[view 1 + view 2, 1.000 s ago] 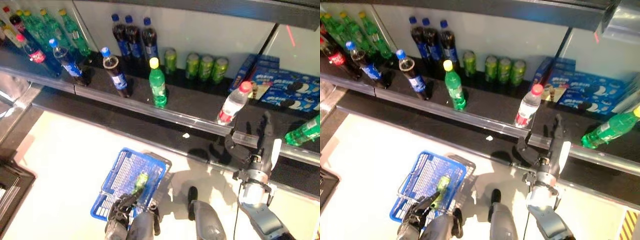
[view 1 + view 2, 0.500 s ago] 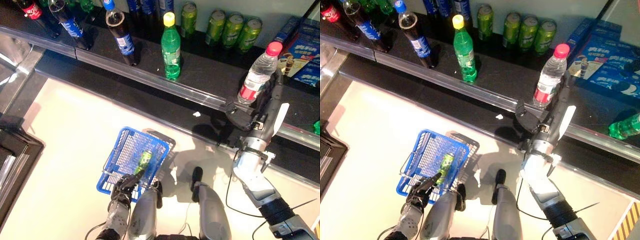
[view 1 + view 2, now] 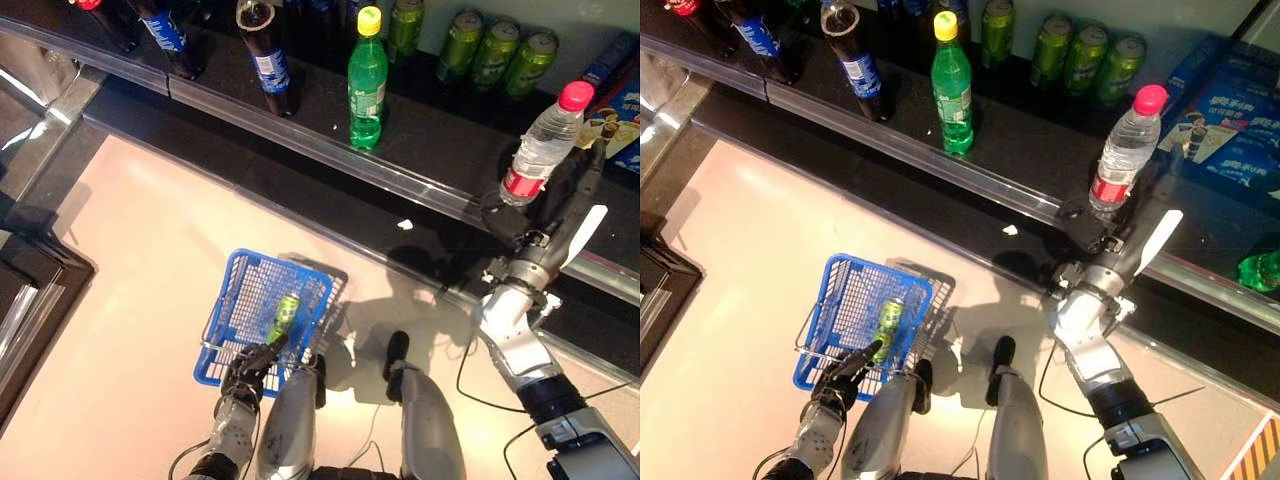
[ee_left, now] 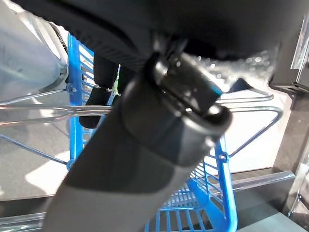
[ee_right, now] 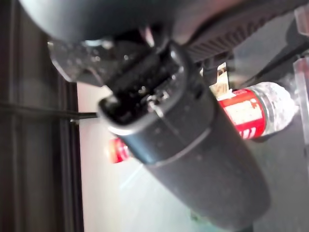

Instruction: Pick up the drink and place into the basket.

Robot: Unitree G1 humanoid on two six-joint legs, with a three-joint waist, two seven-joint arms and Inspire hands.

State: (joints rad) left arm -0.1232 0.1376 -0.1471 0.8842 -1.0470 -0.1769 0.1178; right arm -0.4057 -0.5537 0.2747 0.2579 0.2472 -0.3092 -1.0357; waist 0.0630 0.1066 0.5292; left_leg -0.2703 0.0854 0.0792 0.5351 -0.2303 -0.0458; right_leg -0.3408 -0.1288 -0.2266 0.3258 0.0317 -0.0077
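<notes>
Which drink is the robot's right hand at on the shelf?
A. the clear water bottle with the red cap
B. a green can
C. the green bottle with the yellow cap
A: the right hand is at the clear water bottle with the red cap.

I see a clear plastic water bottle (image 3: 540,150) with a glossy red label and a matt pink cap, standing on a dark glossy shelf (image 3: 430,130) edged with a bright metal rail (image 3: 300,150). Behind the bottle stand shiny green metal cans (image 3: 490,55). Below the shelf, the blue basket (image 3: 245,300) is slotted moulded plastic with bare metal handles. The floor (image 3: 130,260) looks smooth and pale, faintly glossy.
</notes>
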